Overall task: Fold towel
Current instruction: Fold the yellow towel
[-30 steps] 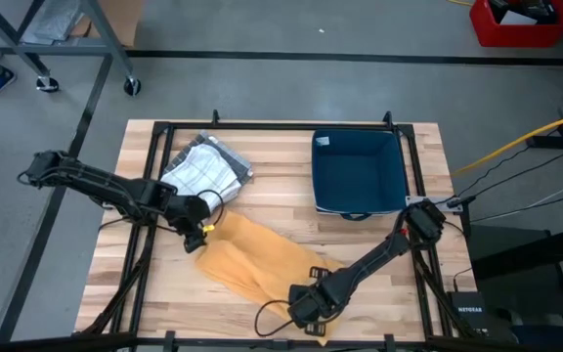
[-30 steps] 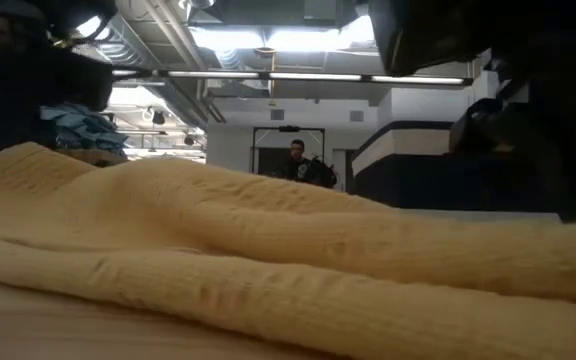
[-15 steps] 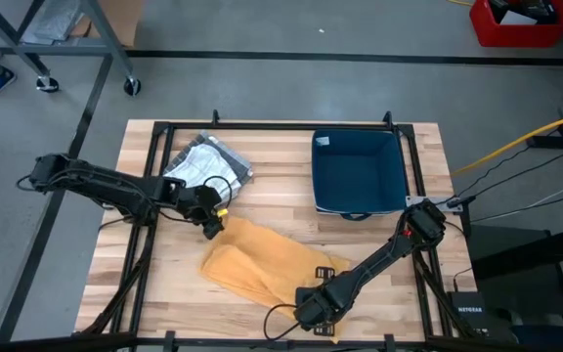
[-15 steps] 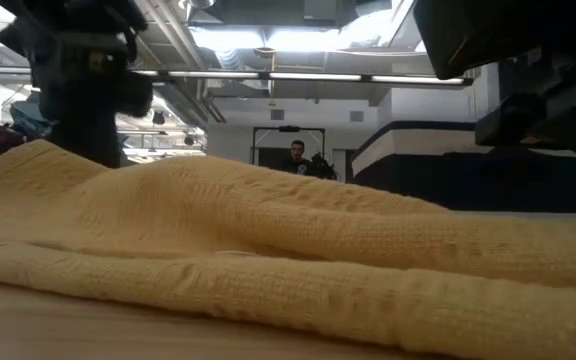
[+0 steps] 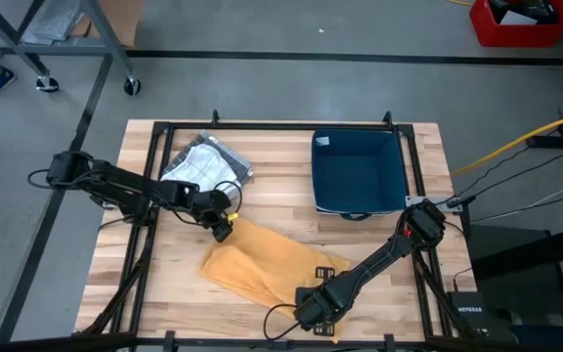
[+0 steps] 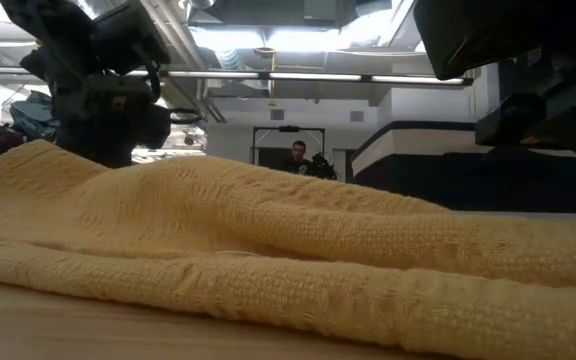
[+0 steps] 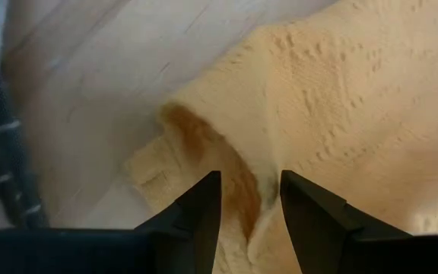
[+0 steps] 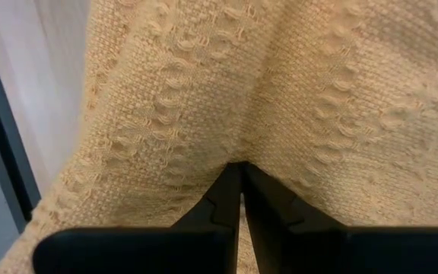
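The yellow towel (image 5: 262, 264) lay rumpled on the wooden table (image 5: 281, 200), slightly toward 6 o'clock of the table's centre in the high view, its long axis running from 10 o'clock to 4 o'clock. In the low view the towel (image 6: 288, 250) filled the foreground as a low ridged mound of waffle-weave cloth.

The left gripper (image 5: 221, 227) stood at the towel's 10 o'clock corner. In the left wrist view its two dark fingers (image 7: 204, 209) were parted, with a raised fold of the yellow cloth (image 7: 341, 99) lying in the gap between them; whether the fingers pressed on the fold could not be told.

The right gripper (image 5: 313, 308) sat at the towel's 5 o'clock end, near the table's front edge. In the right wrist view its fingers (image 8: 225, 194) were brought together with only a hairline between them, and the cloth (image 8: 280, 91) bunched into creases that met at their tips, so that a pinch of towel was held there.

At 12 o'clock of the left gripper lay a grey-and-white checked cloth (image 5: 205, 166), bunched, just apart from the yellow towel. At 1 o'clock of the towel stood a dark blue bin (image 5: 357, 171), well apart from both grippers. In the low view a person (image 6: 298, 158) showed far off in the room beyond the table.
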{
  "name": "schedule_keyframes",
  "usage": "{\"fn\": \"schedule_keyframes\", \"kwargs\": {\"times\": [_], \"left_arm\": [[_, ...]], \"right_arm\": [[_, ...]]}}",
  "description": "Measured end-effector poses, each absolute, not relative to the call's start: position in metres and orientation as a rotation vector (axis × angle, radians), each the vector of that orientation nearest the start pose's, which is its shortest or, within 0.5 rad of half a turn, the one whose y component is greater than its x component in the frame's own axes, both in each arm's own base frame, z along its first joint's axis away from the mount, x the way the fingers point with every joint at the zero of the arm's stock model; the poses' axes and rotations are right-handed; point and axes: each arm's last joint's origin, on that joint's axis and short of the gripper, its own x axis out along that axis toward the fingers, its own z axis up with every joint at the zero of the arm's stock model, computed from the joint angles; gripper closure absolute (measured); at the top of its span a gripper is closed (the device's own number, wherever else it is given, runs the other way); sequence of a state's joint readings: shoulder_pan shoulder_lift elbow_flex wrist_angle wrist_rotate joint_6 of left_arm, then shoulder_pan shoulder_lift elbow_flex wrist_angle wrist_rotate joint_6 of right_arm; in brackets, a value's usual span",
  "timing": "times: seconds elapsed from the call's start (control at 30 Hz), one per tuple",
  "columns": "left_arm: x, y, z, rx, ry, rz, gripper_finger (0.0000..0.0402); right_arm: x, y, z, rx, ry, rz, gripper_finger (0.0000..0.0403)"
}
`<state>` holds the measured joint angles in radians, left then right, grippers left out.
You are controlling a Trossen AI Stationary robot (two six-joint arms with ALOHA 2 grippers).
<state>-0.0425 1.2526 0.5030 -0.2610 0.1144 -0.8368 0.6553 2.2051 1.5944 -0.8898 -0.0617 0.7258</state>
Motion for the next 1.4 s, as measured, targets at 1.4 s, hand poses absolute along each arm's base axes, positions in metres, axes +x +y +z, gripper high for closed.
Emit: {"fn": "schedule_keyframes", "kwargs": {"times": [1.4], "left_arm": [[0.208,0.047,0.151,-0.711,0.916,0.294,0.0323]], "right_arm": [[0.331,0.257,0.128,0.14,1.548,0.017,0.0378]]}}
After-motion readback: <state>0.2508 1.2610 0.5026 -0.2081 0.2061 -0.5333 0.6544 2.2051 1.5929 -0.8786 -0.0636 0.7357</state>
